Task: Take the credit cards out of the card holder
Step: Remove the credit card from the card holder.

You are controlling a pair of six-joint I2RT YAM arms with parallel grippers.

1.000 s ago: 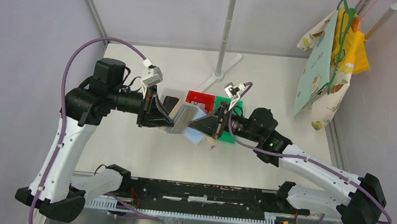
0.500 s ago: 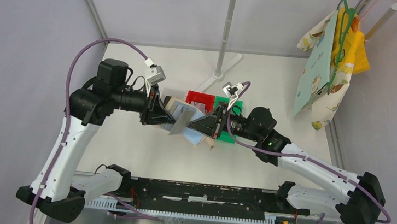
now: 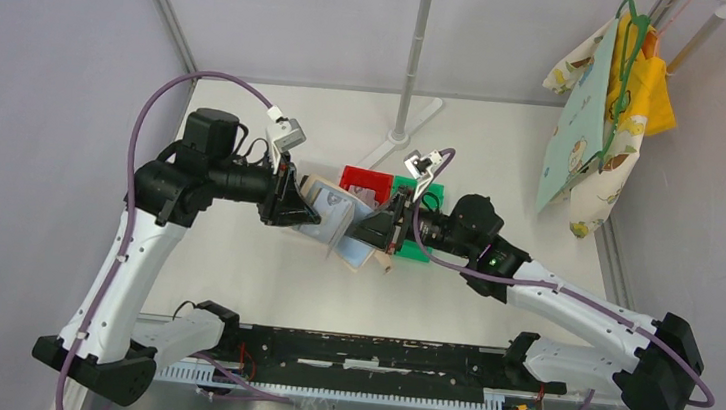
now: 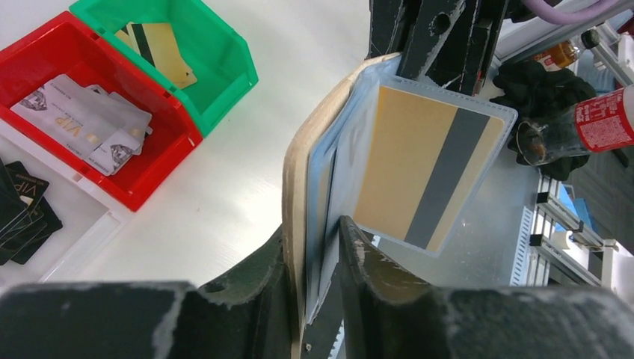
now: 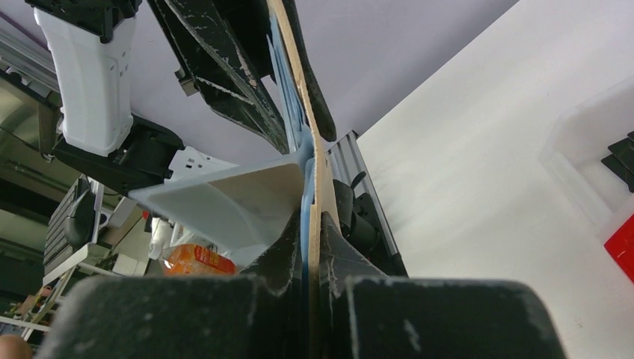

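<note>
The white table (image 3: 232, 273) is carrying the whole work area. Both arms are reaching inward over its middle. The left arm (image 3: 134, 243) is coming in from the left side and the right arm (image 3: 570, 310) from the right side. Their tools are meeting almost tip to tip above the surface.

Just behind that meeting point, a red bin (image 3: 366, 180) and a green bin (image 3: 404, 185) are sitting side by side and touching. In the left wrist view, the red bin is holding a loose pile of silvery cards (image 4: 82, 123), and the green bin is holding pale gold cards (image 4: 164, 52). Black cards (image 4: 19, 213) are lying just beside the red bin at the frame edge.

The card holder (image 4: 299, 172) is hanging in the air between the two tools, clear of the table. It is standing open, with its tan cover bowing outward and its light blue pockets fanning apart. One striped gold card (image 4: 404, 164) is sitting in a clear sleeve that is standing out from the pockets.

The left gripper (image 4: 318, 239) is clamping one edge of the card holder. One finger is pressing on the tan cover and the other on the blue pockets, leaving only a narrow gap. The right gripper (image 5: 310, 224) is pinching the opposite edge. Its jaws are standing almost fully closed, with the tan cover and a blue layer trapped between them.
</note>
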